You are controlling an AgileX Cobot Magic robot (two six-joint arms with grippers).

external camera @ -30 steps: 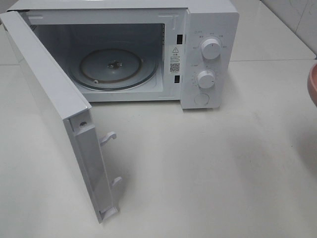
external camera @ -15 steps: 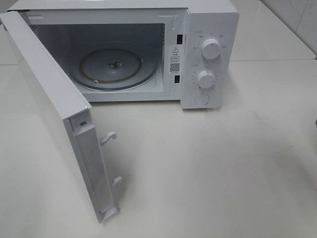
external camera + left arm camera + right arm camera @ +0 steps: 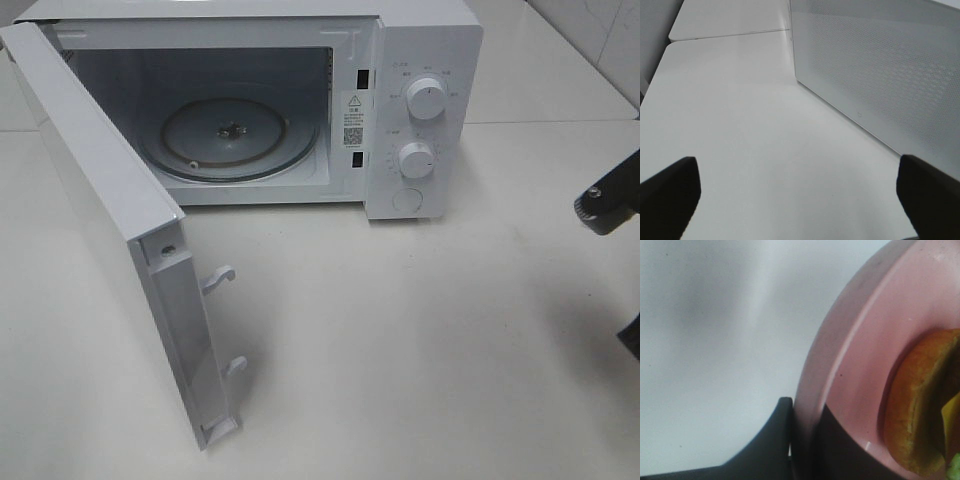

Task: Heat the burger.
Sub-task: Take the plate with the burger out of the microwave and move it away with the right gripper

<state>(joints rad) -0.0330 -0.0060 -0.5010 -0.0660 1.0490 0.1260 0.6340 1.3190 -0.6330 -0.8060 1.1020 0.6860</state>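
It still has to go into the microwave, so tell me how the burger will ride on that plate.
The burger sits loose on the smooth pink plate, so it could slide if tilted. It looks stacked in layers, so it may topple. The right end effector pinches only the rim, so the plate may sag.

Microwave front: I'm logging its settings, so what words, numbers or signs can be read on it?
Nothing can be quoted.
Warning triangle sticker: text below too small.
QR code label: not legible.
Upper knob and lower knob: the markings around them are blurred.
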